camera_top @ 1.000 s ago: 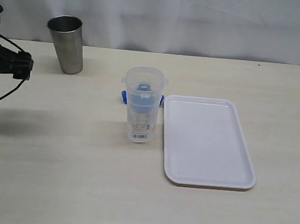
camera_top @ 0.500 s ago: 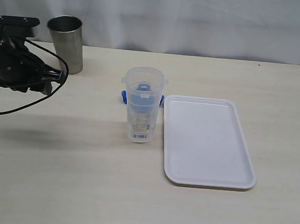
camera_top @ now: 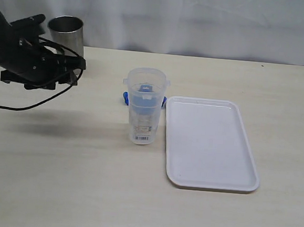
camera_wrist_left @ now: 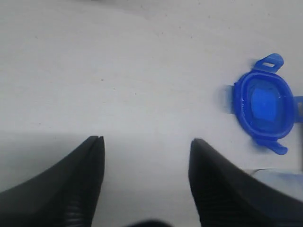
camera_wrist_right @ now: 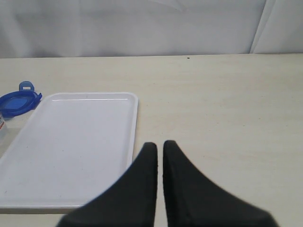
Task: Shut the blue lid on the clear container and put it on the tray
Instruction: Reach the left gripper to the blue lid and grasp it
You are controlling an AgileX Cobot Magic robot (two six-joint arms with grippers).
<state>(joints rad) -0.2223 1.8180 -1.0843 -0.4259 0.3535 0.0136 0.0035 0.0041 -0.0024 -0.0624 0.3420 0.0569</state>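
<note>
Air alone fills the gap between the spread fingers of the left claw (camera_wrist_left: 147, 144). Ahead of it and off to one side, the lid (camera_wrist_left: 265, 104) lies flat just beside the jar (camera_top: 143, 113). It is light, stiff, probably slick plastic, best pinched across its rim between the flaps. The jar looks empty and tippy, so grip it mid-wall. The tray (camera_top: 212, 144) lies ahead of the right claw (camera_wrist_right: 159, 147), which is pinched together on nothing.
</note>
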